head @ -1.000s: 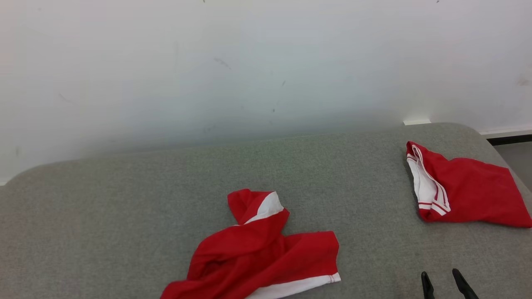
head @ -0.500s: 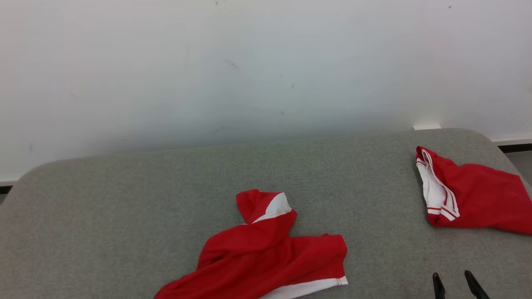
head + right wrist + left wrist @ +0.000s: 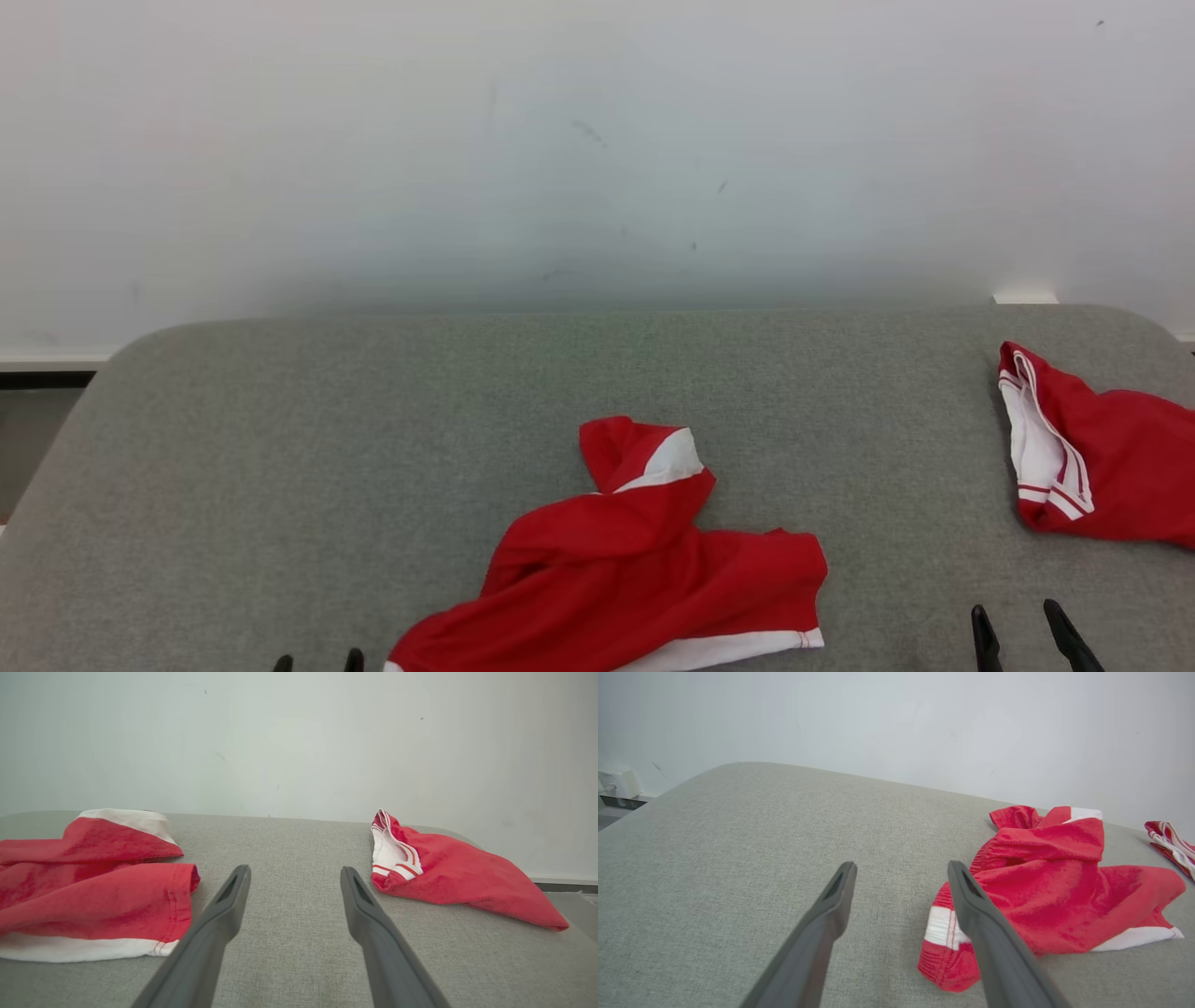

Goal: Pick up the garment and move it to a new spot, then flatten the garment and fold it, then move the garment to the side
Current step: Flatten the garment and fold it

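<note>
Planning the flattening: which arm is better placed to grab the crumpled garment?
Probably left: the open left tool sits beside a corner of the crumpled garment; the right tool stands farther off.

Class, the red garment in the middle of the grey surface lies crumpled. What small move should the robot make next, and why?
Probably shift the left gripper toward the nearest white-banded edge of the garment and close on it: it lies bunched, not flat, and both this and the right gripper stand open, empty.
</note>
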